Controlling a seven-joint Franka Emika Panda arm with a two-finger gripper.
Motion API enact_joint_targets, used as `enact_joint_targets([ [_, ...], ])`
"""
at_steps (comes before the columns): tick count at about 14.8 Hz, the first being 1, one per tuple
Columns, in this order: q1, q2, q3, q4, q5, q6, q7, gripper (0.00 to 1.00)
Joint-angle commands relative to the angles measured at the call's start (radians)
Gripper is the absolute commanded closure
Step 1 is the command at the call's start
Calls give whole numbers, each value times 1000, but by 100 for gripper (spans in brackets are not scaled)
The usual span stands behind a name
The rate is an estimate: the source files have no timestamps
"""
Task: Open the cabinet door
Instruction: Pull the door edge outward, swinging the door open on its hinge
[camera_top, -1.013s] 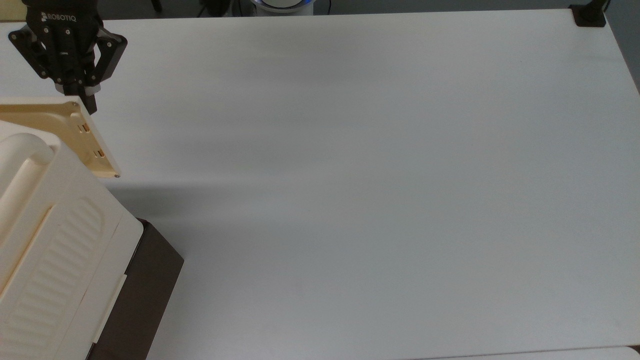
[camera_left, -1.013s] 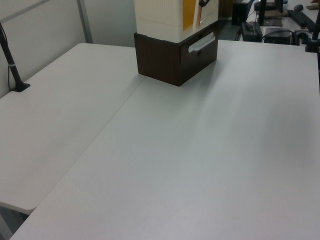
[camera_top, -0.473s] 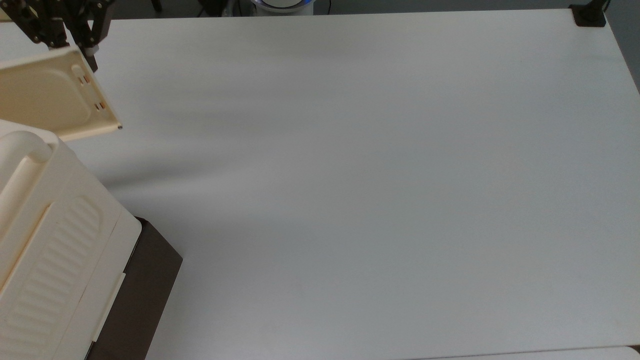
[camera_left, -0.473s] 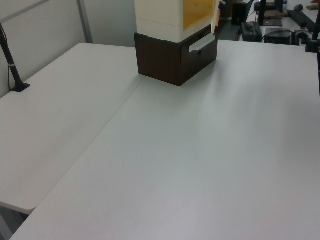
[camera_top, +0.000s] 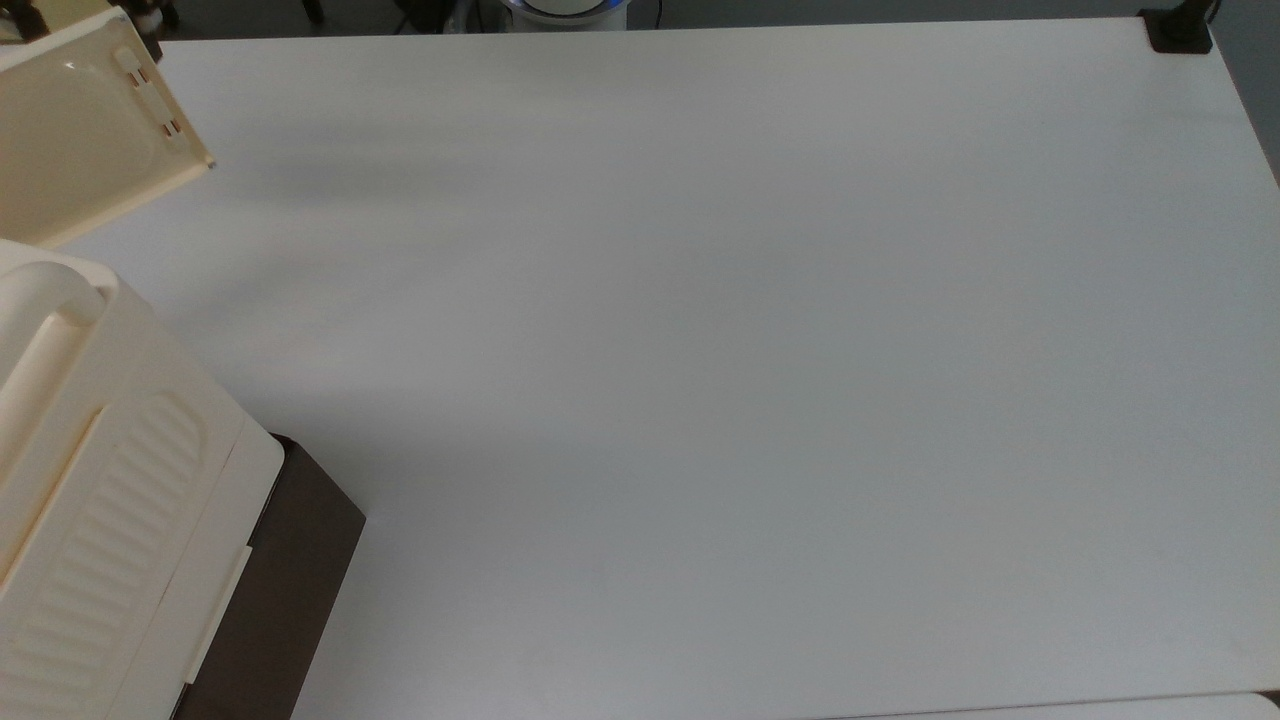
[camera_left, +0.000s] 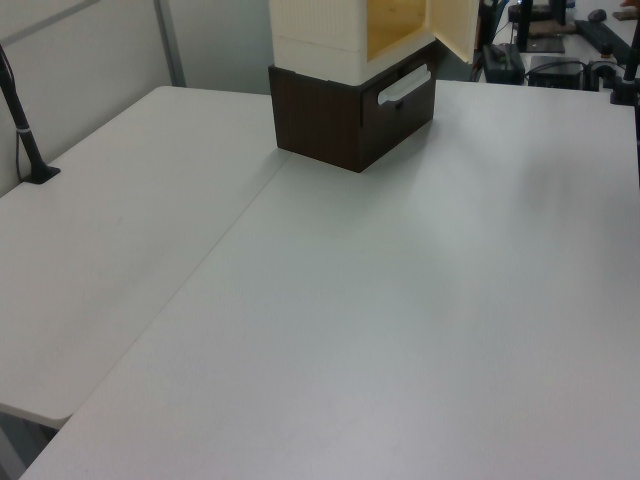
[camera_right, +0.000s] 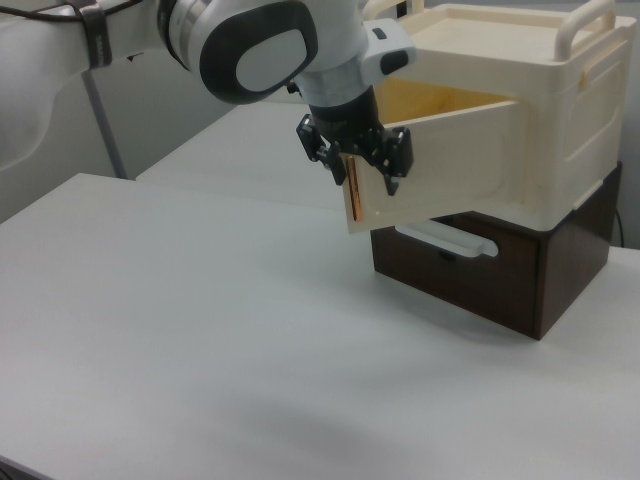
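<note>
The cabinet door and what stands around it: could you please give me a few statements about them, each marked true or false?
1. The cabinet door stands swung open from the cabinet. True.
2. The pincer is at the door's free edge. True.
3. The cabinet's cream upper part sits on a dark brown base. True.
4. A mug stands on the table in front of the cabinet. False: no mug is there; the tabletop before the cabinet is bare.
5. The door hangs below the brown base. False: it belongs to the cream upper part, above the base.
6. The pincer rests flat on the tabletop. False: it is held up in the air at the height of the door.
</note>
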Motion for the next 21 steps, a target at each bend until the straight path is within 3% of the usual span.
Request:
enact_joint_targets([
  [1,-49,-55,1,-31,-10,-61,-66,0],
  [6,-114,-65,0,-26,-56,-101,-77,0],
  [10,-115,-75,-3,-20,-46,-98,-65,0],
  [15,-65,-76,7,-5,17,-89,68,0],
  [21,1,-61,9,-3,17,-9,258,0],
])
